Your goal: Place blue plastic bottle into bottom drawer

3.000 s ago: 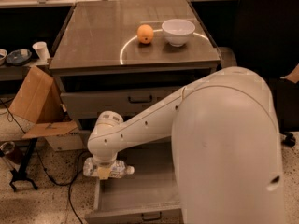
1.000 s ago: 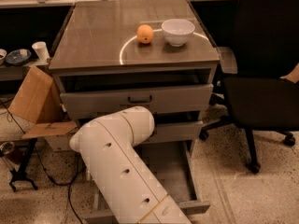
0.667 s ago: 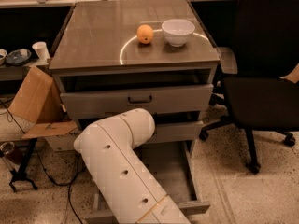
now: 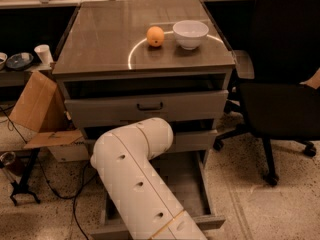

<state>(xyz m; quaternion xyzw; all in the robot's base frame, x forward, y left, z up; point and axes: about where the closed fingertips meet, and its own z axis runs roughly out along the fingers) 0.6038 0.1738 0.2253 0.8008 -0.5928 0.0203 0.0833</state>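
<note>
The bottom drawer [image 4: 189,183] is pulled out at floor level below the cabinet, and the right part of its plain grey interior shows. My white arm [image 4: 134,180] is folded in front of it and covers its left and middle parts. My gripper is out of view, past the lower edge of the picture or behind the arm. The blue plastic bottle is hidden or out of view.
An orange [image 4: 155,36] and a white bowl [image 4: 190,33] stand on the cabinet top. The top drawer [image 4: 150,107] and middle drawer [image 4: 191,140] are slightly open. A black office chair [image 4: 282,91] stands right. A cardboard box [image 4: 34,105] and a white cup [image 4: 44,54] are left.
Three seconds ago my gripper held the bottle over the left of the open drawer. Since then the arm has folded back, the gripper and bottle have left view, and the elbow has drifted slightly right.
</note>
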